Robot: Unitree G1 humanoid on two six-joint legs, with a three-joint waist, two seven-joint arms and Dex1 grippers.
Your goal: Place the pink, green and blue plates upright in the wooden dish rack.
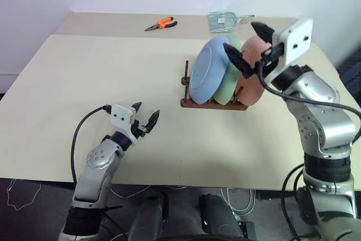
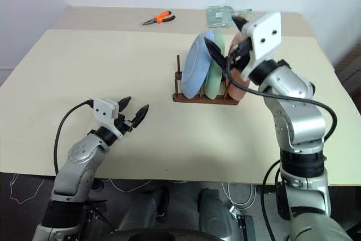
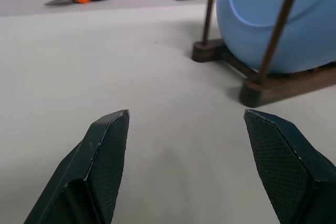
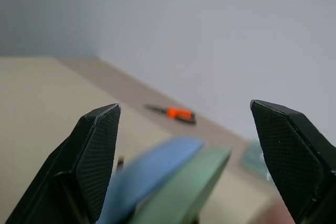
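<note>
Three plates stand upright side by side in the wooden dish rack [image 1: 214, 104]: the blue plate [image 1: 207, 69] on the left, the green plate [image 1: 228, 83] in the middle and the pink plate [image 1: 254, 86] on the right. My right gripper [image 1: 249, 45] hovers open just above the tops of the green and pink plates, holding nothing. Its wrist view looks out about level over the blue plate [image 4: 147, 177] and the green plate's rim [image 4: 184, 192]. My left gripper [image 1: 145, 118] is open and empty low over the table, well to the left of the rack and pointing toward it [image 3: 273, 85].
Orange-handled pliers [image 1: 162, 24] lie at the far side of the beige table [image 1: 84, 77]. A clear greenish packet [image 1: 223, 21] lies behind the rack. The table's front edge runs just below my left arm.
</note>
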